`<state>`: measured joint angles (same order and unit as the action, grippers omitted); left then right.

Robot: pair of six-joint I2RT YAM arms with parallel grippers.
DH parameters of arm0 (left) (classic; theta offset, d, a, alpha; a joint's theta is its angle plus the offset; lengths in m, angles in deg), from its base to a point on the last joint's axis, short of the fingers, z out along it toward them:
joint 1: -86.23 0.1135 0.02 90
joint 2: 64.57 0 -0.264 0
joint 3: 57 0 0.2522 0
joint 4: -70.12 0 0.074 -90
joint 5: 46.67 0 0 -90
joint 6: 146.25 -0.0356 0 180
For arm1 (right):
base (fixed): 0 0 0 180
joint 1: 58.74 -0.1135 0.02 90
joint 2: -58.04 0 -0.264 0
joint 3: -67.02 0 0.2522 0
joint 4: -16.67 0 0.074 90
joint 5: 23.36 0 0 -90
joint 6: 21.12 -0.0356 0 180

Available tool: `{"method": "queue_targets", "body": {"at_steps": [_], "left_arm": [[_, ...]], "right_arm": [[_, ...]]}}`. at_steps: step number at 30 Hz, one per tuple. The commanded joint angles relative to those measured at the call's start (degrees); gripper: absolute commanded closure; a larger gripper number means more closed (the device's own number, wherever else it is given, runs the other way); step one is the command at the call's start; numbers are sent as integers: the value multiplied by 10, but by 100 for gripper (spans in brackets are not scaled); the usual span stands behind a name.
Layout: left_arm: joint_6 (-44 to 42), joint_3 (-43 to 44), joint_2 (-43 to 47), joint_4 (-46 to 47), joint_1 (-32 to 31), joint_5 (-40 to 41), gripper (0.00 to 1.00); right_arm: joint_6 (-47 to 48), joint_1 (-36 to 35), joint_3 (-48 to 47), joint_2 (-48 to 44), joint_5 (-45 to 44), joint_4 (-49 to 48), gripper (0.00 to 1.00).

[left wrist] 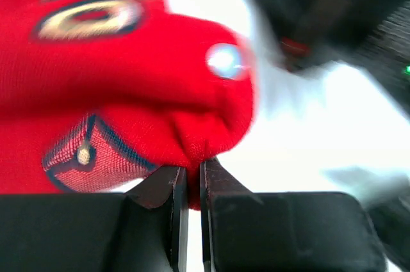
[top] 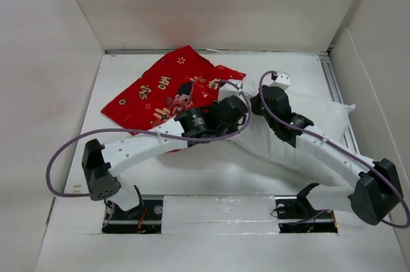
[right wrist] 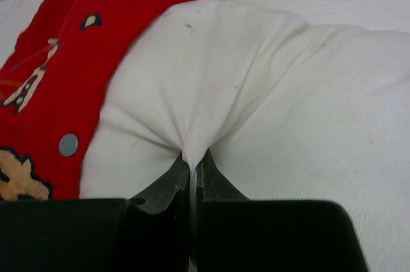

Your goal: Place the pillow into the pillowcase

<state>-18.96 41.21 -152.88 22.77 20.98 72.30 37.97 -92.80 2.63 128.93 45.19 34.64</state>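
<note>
The red pillowcase with cartoon figures and gold characters lies spread at the back left of the table. The white pillow lies to its right, largely under both arms. My left gripper is shut on a fold of the pillowcase's right edge. My right gripper is shut on a pinch of pillow fabric close beside the left one. In the right wrist view the pillow's end sits against the pillowcase's open edge, which has metal snaps. How far the pillow lies inside the case is hidden.
White walls close in the table on the left, back and right. A metal rail runs along the right side. Purple cables loop off both arms.
</note>
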Motion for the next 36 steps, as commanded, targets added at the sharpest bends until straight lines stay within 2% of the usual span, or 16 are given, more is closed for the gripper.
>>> {"method": "queue_targets", "body": {"at_steps": [1,4,8,11,14,17,18,23,25,31,33,36], "left_arm": [[-39,41,51,98,15,-171,100],[-39,71,31,126,56,-270,100],[-34,100,-24,140,78,-354,100],[-34,114,-58,151,78,-384,100],[-27,83,-58,146,78,-364,100],[-16,-19,-28,177,78,-340,100],[-16,-79,0,185,78,-321,100],[-3,-209,60,234,78,-298,100],[-3,-242,67,254,78,-323,100],[2,-282,42,379,42,-347,100],[9,-290,18,433,42,-362,100],[9,-272,5,443,29,-378,100]], "right_arm": [[-71,-5,-34,-34,-69,-40,100],[-178,-21,-61,-65,-201,57,100],[-221,-28,-93,-95,-282,121,100],[-266,-19,-130,-112,-330,191,100],[-288,-7,-141,-128,-336,216,100],[-288,-7,-141,-121,-336,222,100],[-288,1,-141,-116,-336,231,100],[-318,14,-127,-90,-321,237,100],[-339,14,-126,-74,-316,230,100],[-432,14,-126,-49,-302,248,100],[-452,-11,-126,-49,-307,248,100],[-460,-50,-139,-14,-344,262,100]]}}
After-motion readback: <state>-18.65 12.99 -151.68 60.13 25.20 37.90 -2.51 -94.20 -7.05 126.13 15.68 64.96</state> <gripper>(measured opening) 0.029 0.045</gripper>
